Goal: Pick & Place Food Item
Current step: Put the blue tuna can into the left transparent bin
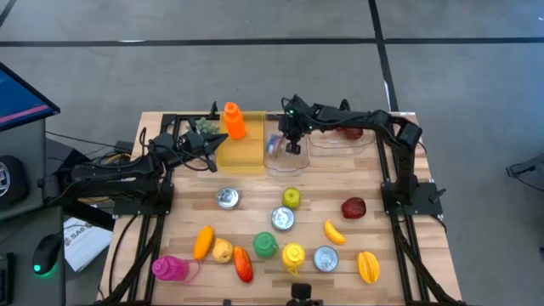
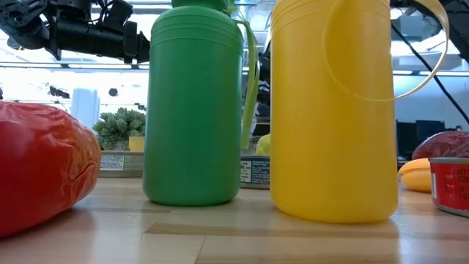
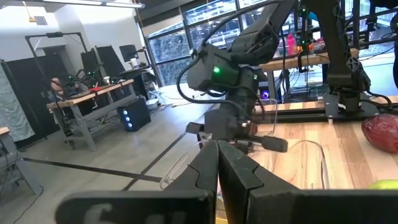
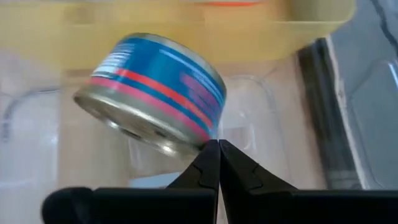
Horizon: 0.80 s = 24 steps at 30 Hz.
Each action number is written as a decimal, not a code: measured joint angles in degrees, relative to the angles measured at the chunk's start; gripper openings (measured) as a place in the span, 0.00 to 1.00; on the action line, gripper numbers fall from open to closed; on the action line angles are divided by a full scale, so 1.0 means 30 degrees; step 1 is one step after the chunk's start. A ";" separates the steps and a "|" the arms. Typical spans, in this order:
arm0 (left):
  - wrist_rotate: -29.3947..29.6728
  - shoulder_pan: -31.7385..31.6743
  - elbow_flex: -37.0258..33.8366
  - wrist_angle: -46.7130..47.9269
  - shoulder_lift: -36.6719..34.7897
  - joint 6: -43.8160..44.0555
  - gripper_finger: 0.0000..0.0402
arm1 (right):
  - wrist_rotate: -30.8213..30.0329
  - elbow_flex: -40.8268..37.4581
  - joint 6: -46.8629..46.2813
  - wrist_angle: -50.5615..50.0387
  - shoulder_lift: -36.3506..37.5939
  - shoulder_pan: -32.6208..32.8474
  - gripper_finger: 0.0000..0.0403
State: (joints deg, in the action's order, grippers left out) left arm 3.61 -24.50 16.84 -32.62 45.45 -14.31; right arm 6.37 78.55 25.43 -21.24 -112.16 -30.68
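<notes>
Right gripper (image 1: 293,146) hovering, fingers pressed together, empty | tin can (image 4: 152,90) lying tilted in far clear bin (image 1: 285,157) | likely rigid, heavy, slick: grasp across rims | left gripper (image 1: 206,146) pinched closed, waiting.

So at the back of the bench (image 1: 187,183) there are three bins in a row: the left bin (image 1: 240,155), the middle bin (image 1: 285,157) with a tilted can (image 4: 152,90) in it, and the right bin (image 1: 344,149). A bottle (image 1: 234,121) stands in the left bin. Everything else, cans, fruit and jugs, is scattered across the front half.
</notes>
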 joint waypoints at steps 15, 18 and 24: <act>-0.0006 0.0001 0.0000 -0.0007 -0.0001 0.0001 0.00 | 0.0391 0.0643 -0.0046 -0.2413 0.0140 0.0870 0.00; -0.0005 -0.0006 0.0000 -0.0007 0.0001 -0.0005 0.00 | 0.0381 0.1424 -0.0044 -0.2370 0.0148 0.1107 0.00; -0.0003 -0.0006 0.0000 -0.0004 -0.0001 0.0001 0.00 | 0.0493 0.2665 0.0091 -0.2311 0.0155 0.1550 0.00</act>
State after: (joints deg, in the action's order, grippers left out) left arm 3.61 -24.51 16.84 -32.63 45.45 -14.31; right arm 7.84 86.55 25.70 -28.17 -111.70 -26.03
